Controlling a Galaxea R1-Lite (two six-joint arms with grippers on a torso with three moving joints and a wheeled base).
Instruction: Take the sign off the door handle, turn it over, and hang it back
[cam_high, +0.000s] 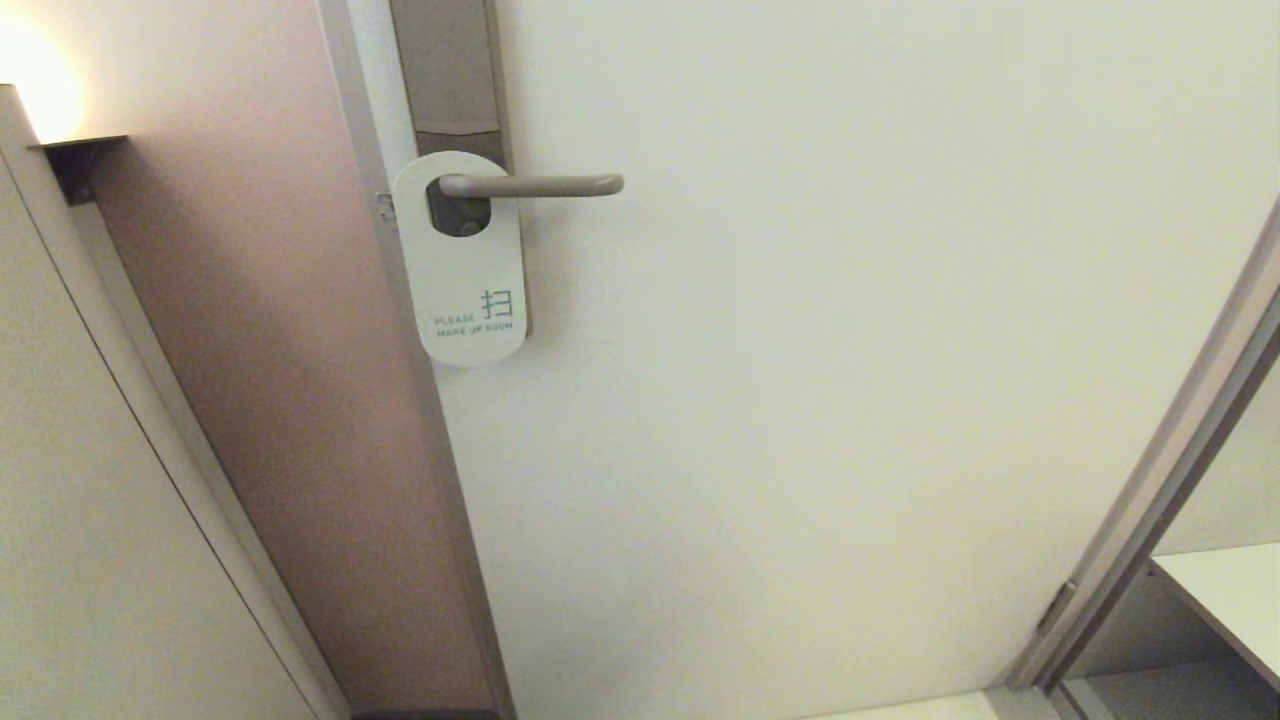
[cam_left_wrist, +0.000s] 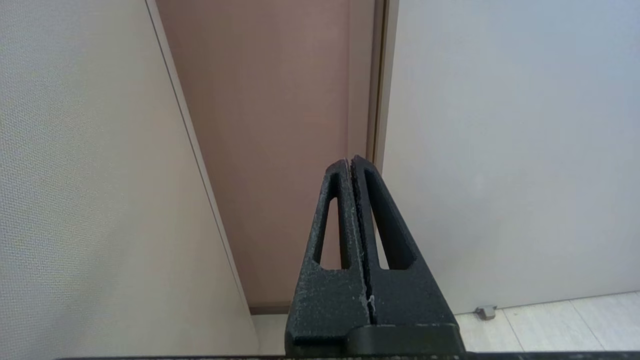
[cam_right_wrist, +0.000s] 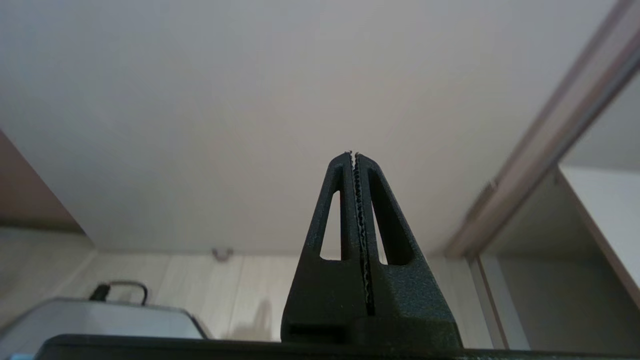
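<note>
The door is filling most of the head view, pale and closed, and neither gripper is showing there. Both are sitting low, well below the handle and apart from it. The left gripper is pointing at the door's edge near the floor, its fingers pressed together on nothing. The right gripper is facing the door's lower part, likewise closed and empty. High above both, the backplate is carrying the door handle, which is lying level. The sign is hanging from the handle by its hole, white face outward, seemingly flat against the door, reading "PLEASE MAKE UP ROOM".
</note>
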